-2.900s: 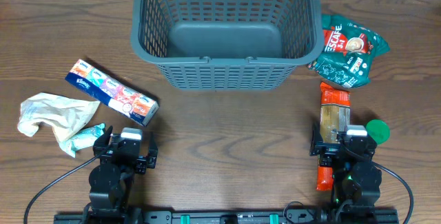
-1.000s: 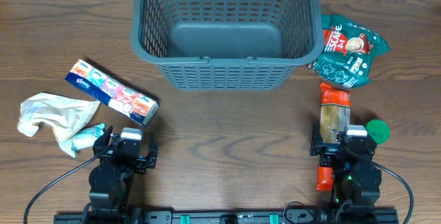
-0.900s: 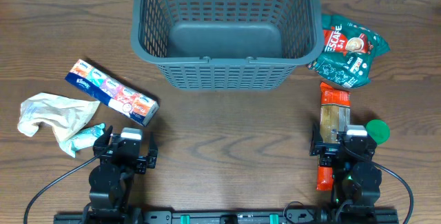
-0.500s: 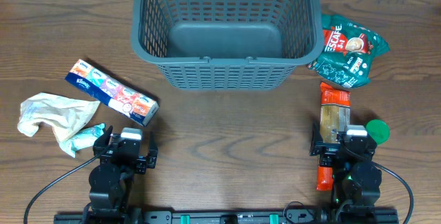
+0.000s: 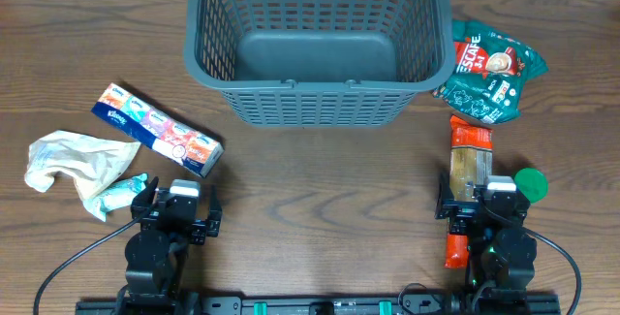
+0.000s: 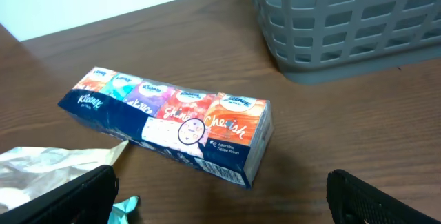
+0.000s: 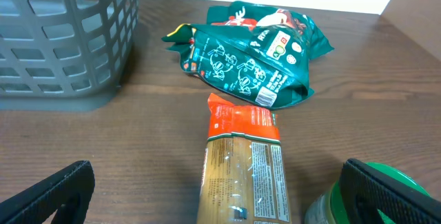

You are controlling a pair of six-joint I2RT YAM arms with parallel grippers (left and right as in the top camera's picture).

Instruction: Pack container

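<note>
Brown wood-grain table (image 5: pixel 320 189) filled the overhead view, with a pale wall showing behind it in the wrist views. At the far edge, in the middle, stood the container (image 5: pixel 310 107), a large dark grey basket with slotted walls, upright, its solid floor in plain view. Left of it and nearer the arms lay a long pack of tissues (image 5: pixel 157 129), flat and set at a slant, well apart from the basket. Beside the pack sat a crumpled pale wrapper (image 5: pixel 73 160), and a small teal packet (image 5: pixel 121 191) lay against that wrapper's near edge. On the right, a green coffee bag (image 5: pixel 489 73) rested just beside the basket's right wall. Below it a long packet of pasta (image 5: pixel 470 155) with orange ends ran straight toward the right arm, and a jar with a green lid (image 5: pixel 531 184) stood just to its right. The left gripper (image 5: pixel 177 199) sat low at the near edge with its fingers spread wide, holding nothing, the tissue pack ahead of it. The right gripper (image 5: pixel 481 197) was likewise spread wide and gripped nothing, with the pasta packet lying between its fingers.
</note>
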